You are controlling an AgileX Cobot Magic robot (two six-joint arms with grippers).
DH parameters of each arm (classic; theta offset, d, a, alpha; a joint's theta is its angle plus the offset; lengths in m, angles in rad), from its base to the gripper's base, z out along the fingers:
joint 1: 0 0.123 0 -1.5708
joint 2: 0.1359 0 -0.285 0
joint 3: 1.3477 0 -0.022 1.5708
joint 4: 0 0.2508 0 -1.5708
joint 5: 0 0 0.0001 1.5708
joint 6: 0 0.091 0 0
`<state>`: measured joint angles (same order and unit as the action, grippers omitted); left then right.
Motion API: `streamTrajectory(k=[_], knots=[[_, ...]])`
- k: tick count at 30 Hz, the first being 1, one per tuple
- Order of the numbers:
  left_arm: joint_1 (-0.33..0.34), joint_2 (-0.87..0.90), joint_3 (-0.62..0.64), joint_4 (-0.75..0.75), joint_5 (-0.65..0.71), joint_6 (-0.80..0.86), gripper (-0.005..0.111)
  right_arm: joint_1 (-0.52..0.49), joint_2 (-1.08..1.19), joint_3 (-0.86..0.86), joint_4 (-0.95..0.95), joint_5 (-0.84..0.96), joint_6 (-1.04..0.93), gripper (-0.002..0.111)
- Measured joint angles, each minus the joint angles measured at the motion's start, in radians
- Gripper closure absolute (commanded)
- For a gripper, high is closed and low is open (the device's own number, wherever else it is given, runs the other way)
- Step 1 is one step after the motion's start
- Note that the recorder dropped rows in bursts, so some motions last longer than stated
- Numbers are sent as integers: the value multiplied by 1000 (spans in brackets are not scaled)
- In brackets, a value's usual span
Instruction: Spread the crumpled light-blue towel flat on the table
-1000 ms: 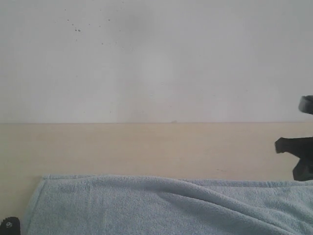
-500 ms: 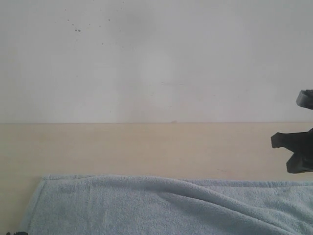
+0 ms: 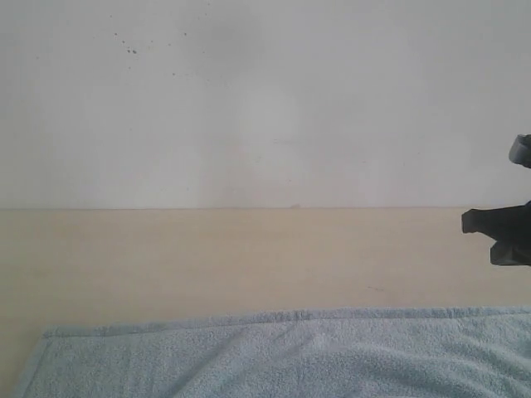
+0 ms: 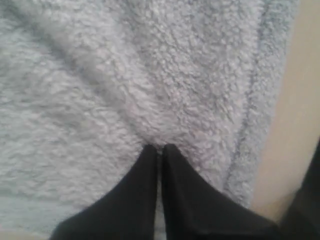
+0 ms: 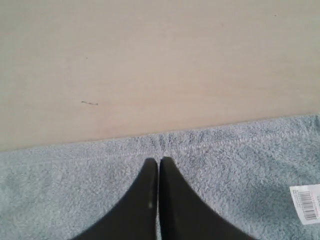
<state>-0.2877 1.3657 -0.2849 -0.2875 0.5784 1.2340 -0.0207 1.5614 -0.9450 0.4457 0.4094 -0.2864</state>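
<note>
The towel lies low across the near part of the table, pale blue and woolly, its far edge a straight hemmed line running almost the whole width of the exterior view; beyond it the tabletop is bare, smooth and matte, a cream-beige band that ends at a white-grey wall flecked with a few dark specks; at the right edge a dark, angular piece of the right arm juts in above the cloth. Up close the terry is all small loops and tufts; by the left gripper it is gathered into soft ridges that run together right at the black tips, and those two tapered fingers are pressed flat against each other with a pinch of the pile drawn in between them, the stitched border and a strip of table just off to one side. The right gripper is likewise closed tight, fingers meeting in a thin seam; its tips hover well above the towel just inside the hem, with nothing between them. Here the towel looks flat; a white tag printed with a barcode lies on it, and a short dark scratch marks the bare wood-toned surface beyond.
</note>
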Motion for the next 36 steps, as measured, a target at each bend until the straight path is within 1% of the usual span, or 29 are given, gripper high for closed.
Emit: streamTrajectory(k=[2, 3, 4, 6, 7, 8, 9, 10, 11, 12, 14, 19, 22, 24, 28, 31, 36], knots=[[0, -84, -12, -21, -69, -7, 103, 0, 46, 0, -8, -30, -27, 108], [0, -133, -23, -43, -166, -11, 103, -10, 96, -4, -11, -39, -34, 108], [0, -157, -26, -57, -226, -13, 103, -21, 120, -15, -14, -36, -36, 108], [0, -200, -27, -92, -457, -66, 103, -80, 243, -103, -15, 56, -72, 108], [0, -200, -27, -98, -548, -96, 103, -103, 289, -143, -15, 120, -84, 108], [0, -172, -27, -105, -686, -126, 103, -128, 336, -191, -15, 185, -99, 108], [0, -142, -27, -105, -764, -149, 103, -143, 363, -218, -15, 219, -108, 108], [0, -91, -27, -105, -899, -211, 103, -158, 387, -237, -15, 241, -117, 108], [0, -49, -27, -107, -982, -260, 103, -169, 397, -242, -22, 244, -122, 108], [0, 14, -27, -109, -1078, -358, 103, -179, 403, -245, -37, 245, -124, 108], [0, 100, -27, -79, -1206, -472, 103, -184, 405, -247, -65, 220, -126, 108], [0, 162, -29, 34, -1291, -520, 103, -188, 405, -249, -81, 157, -130, 108], [0, 163, -40, 49, -1300, -556, 103, -188, 405, -249, -89, 129, -130, 108], [0, 163, -50, 49, -1305, -602, 103, -188, 405, -249, -94, 113, -133, 108], [0, 164, -76, 68, -1302, -772, 103, -188, 414, -249, -95, 105, -134, 108], [0, 164, -89, 169, -1275, -875, 103, -188, 445, -251, -95, 110, -134, 108], [0, 164, -96, 405, -1254, -1000, 103, -188, 483, -251, -94, 112, -135, 108]])
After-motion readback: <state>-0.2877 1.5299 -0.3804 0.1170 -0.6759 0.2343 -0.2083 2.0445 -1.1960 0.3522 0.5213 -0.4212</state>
